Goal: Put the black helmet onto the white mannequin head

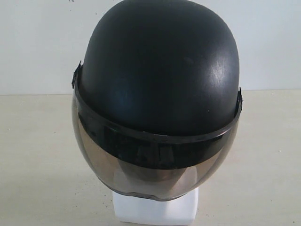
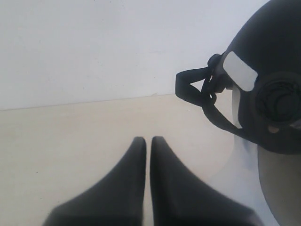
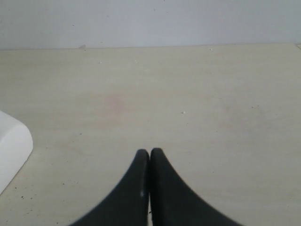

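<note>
I see the black helmet point(image 1: 160, 70) sitting on the white mannequin head point(image 1: 155, 209) on the bench point(image 1: 37, 155). My left gripper point(image 2: 148, 141) and right gripper point(image 3: 149, 153) are both pinched together, holding nothing.

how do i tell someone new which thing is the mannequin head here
The pale table in front of the white wall carries one large thing, the black helmet. Below its smoke-tinted visor the white mannequin head shows only its blocky neck: the one white piece on the table, the rest covered by the helmet.
</note>
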